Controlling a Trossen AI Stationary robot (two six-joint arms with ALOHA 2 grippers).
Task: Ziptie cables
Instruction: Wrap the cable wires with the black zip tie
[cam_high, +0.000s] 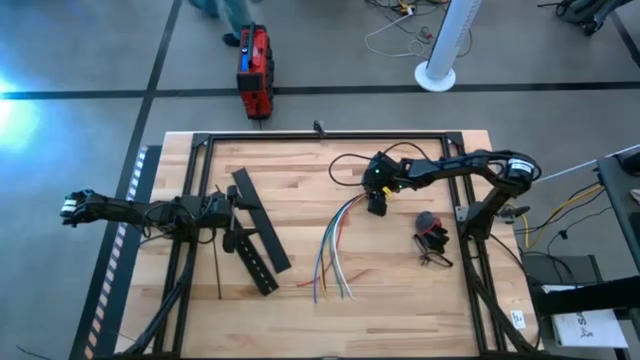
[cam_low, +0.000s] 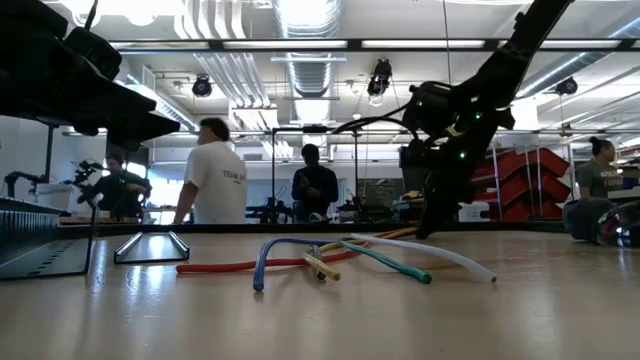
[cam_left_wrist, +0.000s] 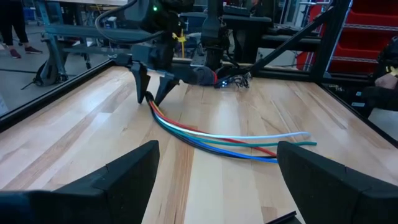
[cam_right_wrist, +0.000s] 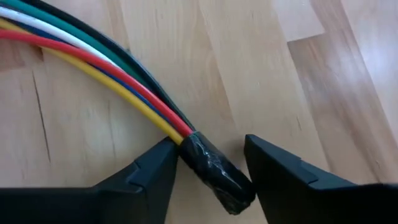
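**Taped end between the fingers, grip unsettled**

Wooden desk (cam_high: 400, 290), left to right: left gripper (cam_high: 238, 218) idle by the black bars (cam_high: 262, 235), fingers apart. Cables (cam_high: 335, 250) fanned mid-desk. Right gripper (cam_right_wrist: 205, 163) straddled their taped end (cam_right_wrist: 214, 171), fingers apart, not clamped. Risk: an off-centre close could push the slick tape out.

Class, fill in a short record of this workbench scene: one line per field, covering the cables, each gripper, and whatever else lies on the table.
Cables: the cables lie on the table, bound at one end by black tape, loose ends fanned out.
Right gripper: the right gripper is down at the taped end, a finger on either side, a gap showing on one side.
Left gripper: the left gripper is open, waiting at the left side.
Other items: black slotted bars; a dark wire tangle at the right.
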